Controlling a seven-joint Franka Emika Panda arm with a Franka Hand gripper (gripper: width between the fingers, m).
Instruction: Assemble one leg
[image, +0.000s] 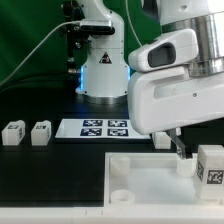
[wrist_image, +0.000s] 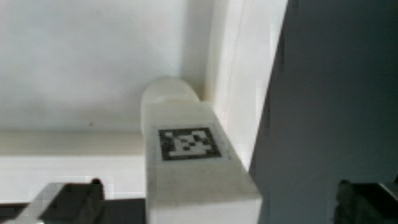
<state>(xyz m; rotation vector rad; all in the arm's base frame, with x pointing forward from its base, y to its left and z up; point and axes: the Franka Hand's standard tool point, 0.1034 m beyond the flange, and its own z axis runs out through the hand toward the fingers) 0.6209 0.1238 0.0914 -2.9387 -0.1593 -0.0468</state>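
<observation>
A white leg (wrist_image: 191, 150) with a black-and-white tag stands on end between my gripper's (wrist_image: 217, 196) two dark fingers. There is a gap on each side of it, so the jaws are open and not pressing it. Its far end sits at a corner of the large white recessed square piece (wrist_image: 89, 90). In the exterior view the gripper (image: 183, 152) hangs over that piece's (image: 140, 178) right corner, above the leg (image: 186, 166). The same tagged leg (image: 210, 165) stands at the view's right.
Two more legs (image: 12, 133) (image: 40, 132) lie at the exterior view's left. The marker board (image: 97, 128) lies behind the square piece. The arm's base (image: 100, 75) stands at the back. Black table (wrist_image: 338, 100) shows beside the square piece.
</observation>
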